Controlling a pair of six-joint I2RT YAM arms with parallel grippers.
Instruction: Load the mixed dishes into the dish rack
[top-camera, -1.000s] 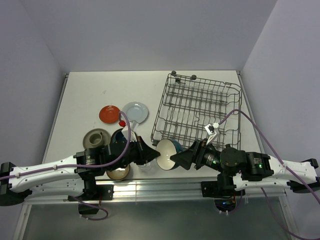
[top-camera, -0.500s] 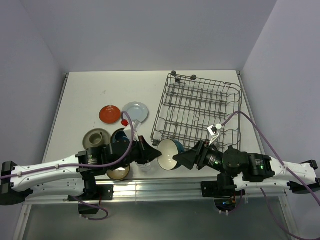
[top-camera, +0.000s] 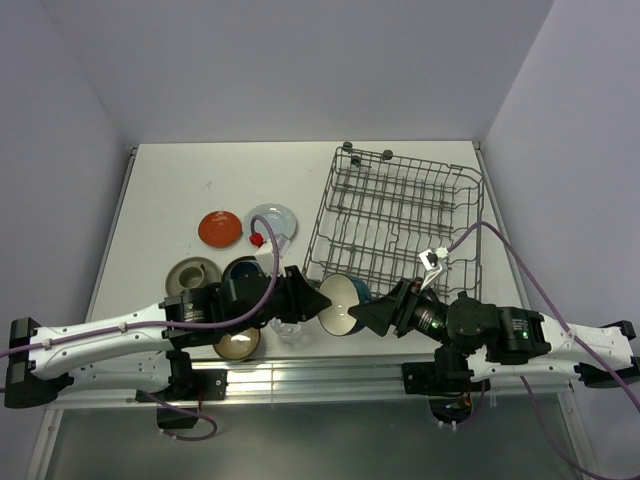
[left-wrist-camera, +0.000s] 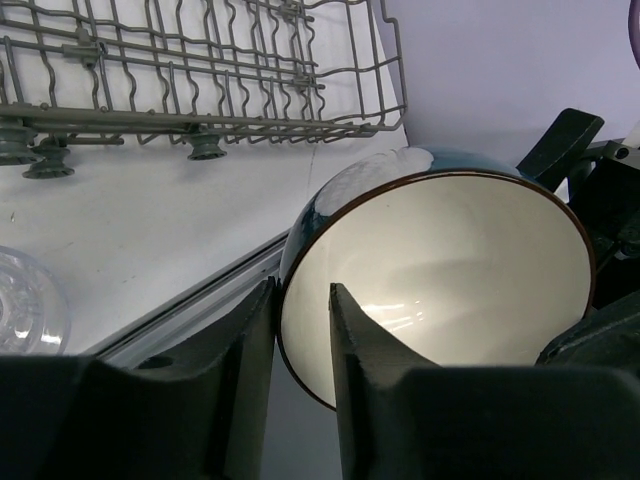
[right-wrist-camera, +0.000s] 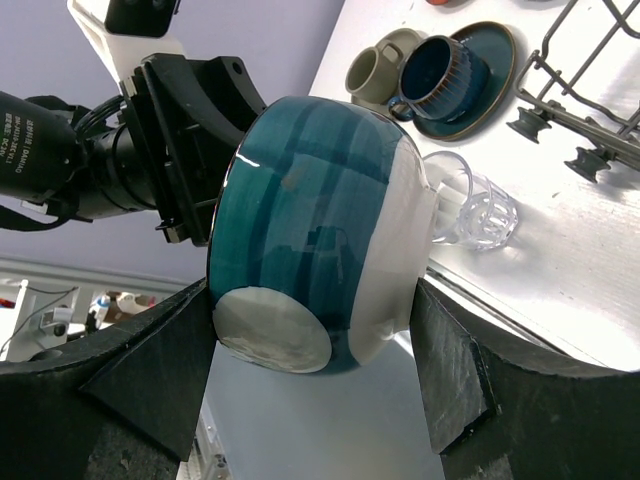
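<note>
The left gripper (left-wrist-camera: 302, 300) has black fingers close on both sides of the shiny bowl (top-camera: 340, 303) rim. I cannot tell if they squeeze. The right gripper (right-wrist-camera: 310, 300) hugs its round teal outside with wide fingers, by the near edge of the grey wire rack (top-camera: 400, 215).

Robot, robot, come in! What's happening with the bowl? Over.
Right tool shut on teal bowl, midair. Left tool astride its rim, grip unclear. Dish rack close by, nothing between.
</note>
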